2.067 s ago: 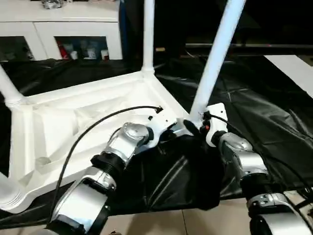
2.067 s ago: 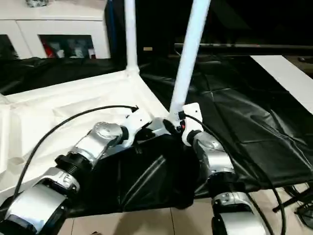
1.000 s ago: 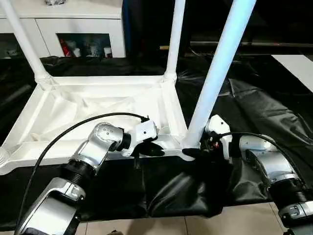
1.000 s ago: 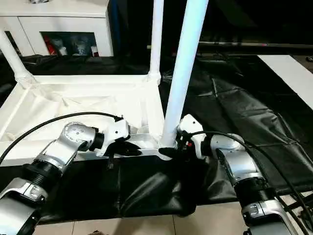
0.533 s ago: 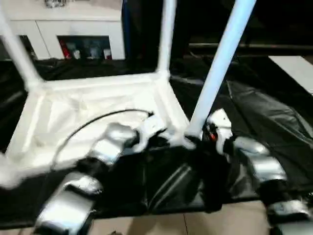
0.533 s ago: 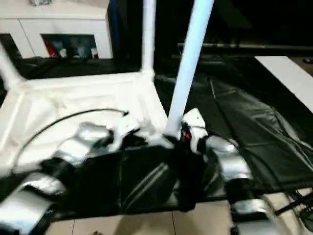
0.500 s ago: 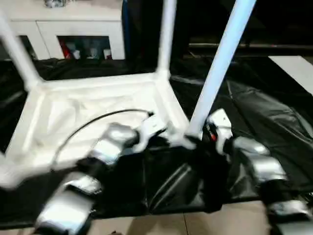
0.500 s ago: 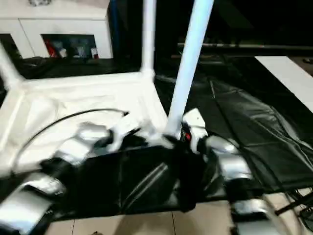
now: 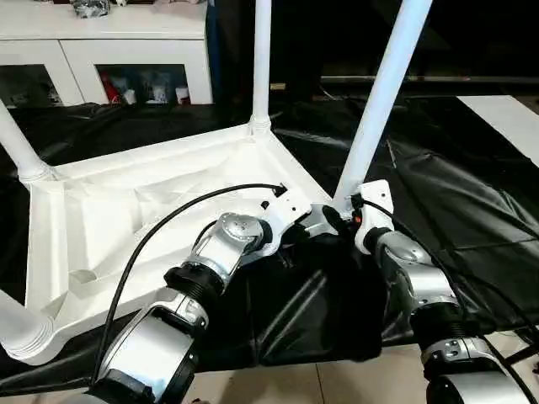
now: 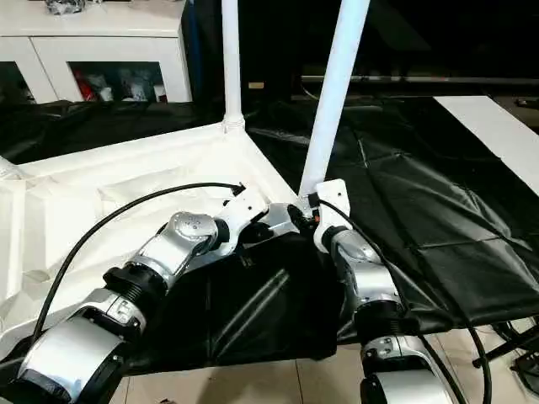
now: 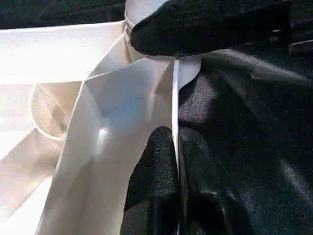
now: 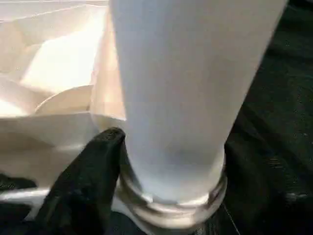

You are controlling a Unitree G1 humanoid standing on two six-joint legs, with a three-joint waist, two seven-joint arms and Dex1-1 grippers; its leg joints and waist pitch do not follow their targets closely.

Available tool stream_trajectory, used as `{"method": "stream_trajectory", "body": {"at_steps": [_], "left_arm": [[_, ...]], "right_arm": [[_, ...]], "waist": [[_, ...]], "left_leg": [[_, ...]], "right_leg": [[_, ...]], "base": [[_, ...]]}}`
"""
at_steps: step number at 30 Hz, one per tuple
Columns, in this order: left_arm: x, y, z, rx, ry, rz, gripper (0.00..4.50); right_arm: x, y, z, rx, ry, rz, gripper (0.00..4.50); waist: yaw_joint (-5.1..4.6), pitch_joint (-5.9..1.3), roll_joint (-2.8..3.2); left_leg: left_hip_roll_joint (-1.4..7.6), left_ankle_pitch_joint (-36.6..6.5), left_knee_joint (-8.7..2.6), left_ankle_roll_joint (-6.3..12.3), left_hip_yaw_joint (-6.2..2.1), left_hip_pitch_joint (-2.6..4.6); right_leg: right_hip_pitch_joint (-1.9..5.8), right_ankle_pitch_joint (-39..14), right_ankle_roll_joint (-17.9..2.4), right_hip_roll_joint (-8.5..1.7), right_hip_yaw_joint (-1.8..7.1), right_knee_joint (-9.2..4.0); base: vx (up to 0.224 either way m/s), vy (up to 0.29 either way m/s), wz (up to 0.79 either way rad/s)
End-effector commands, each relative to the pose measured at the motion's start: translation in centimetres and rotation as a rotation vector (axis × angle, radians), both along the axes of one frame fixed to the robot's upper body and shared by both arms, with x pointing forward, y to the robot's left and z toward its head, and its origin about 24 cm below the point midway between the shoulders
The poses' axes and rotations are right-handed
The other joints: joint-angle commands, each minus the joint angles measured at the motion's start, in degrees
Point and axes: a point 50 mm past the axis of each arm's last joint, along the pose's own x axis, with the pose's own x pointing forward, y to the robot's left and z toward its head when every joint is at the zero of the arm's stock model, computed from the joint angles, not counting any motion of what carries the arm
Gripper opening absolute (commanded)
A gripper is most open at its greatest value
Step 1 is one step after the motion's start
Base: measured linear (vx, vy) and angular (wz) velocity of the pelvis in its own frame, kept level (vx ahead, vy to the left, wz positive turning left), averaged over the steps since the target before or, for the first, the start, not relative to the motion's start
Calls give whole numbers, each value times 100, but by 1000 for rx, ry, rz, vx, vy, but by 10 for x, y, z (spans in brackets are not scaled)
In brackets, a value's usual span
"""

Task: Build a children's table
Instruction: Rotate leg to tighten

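The white tabletop [image 9: 126, 219] lies ribbed side up on the black cloth, skewed to me. White legs stand in its sockets: one at the far corner [image 9: 261, 59], one at the left [image 9: 17, 151], one at the near left [image 9: 17, 328], and a thick one at the near right corner [image 9: 379, 101]. My left gripper [image 9: 295, 231] is shut on the tabletop's thin rim [image 11: 174, 98] just beside that corner, one finger [image 11: 156, 166] on each face. My right gripper [image 9: 330, 217] is closed on the flared base of the near right leg [image 12: 186, 98]; one black finger [image 12: 88, 181] presses there, the other is hidden.
The black cloth-covered work table [image 9: 472, 194] stretches to the right and hangs over its front edge above the tiled floor [image 9: 295, 379]. A white cabinet [image 9: 126, 42] stands behind, and a white board [image 9: 505, 118] lies at the far right.
The tabletop has swung round with both grippers on its near right corner: that corner moved away from me and the left end came nearer.
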Motion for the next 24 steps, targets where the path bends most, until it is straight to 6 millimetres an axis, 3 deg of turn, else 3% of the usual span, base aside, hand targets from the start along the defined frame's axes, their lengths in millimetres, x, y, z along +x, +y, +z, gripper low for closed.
{"method": "stream_trajectory", "body": {"at_steps": [1,3,7,10,13,16,20,24], "left_arm": [[1,8,-6,-12,-12,48,0],[1,12,-6,-11,-9,40,0],[-1,21,-5,-11,-1,-30,0],[-8,32,-5,-4,-5,-168,0],[-12,34,-5,-5,5,-226,0],[-22,46,-6,-1,79,-334,0],[-27,52,-4,-14,120,-391,0],[-29,56,-3,-23,135,-412,0]], "right_arm": [[-1,12,4,17,-22,118,363],[-2,9,7,18,-27,157,363],[-7,-2,17,17,-44,321,363],[-16,-15,21,-20,-29,471,363],[-18,-19,21,-28,-19,502,363],[-22,-25,24,-41,-3,568,363],[-27,-26,24,-64,18,633,363],[-31,-26,22,-88,41,689,363]], "waist": [[-11,-290,-109],[-39,-300,-115],[-37,-291,-129],[-44,-299,-134],[-11,-313,-116],[11,-324,-106],[61,-359,-64],[121,-340,-74]], "left_leg": [[96,-1848,-373,316,-101,6],[98,-1796,-378,313,-114,-24],[104,-1756,-358,416,-95,-8],[118,-1685,-357,457,-95,-27],[142,-1550,-346,469,-79,9],[173,-1345,-359,465,-81,-21],[197,-991,-319,537,-38,11],[194,-1012,-316,534,-21,7]], "right_leg": [[184,-2963,-506,-274,143,-555],[211,-2960,-475,-274,134,-548],[199,-2863,-555,-267,146,-552],[211,-2737,-625,-271,154,-524],[192,-2444,-840,-289,185,-481],[243,-1853,-1076,-281,194,-379],[245,-946,-1428,-258,203,-265],[265,-943,-1436,-269,210,-258]], "base": [[0,0,0],[0,0,0],[0,0,0],[0,0,0],[0,0,0],[0,0,0],[0,0,0],[0,0,0]]}}
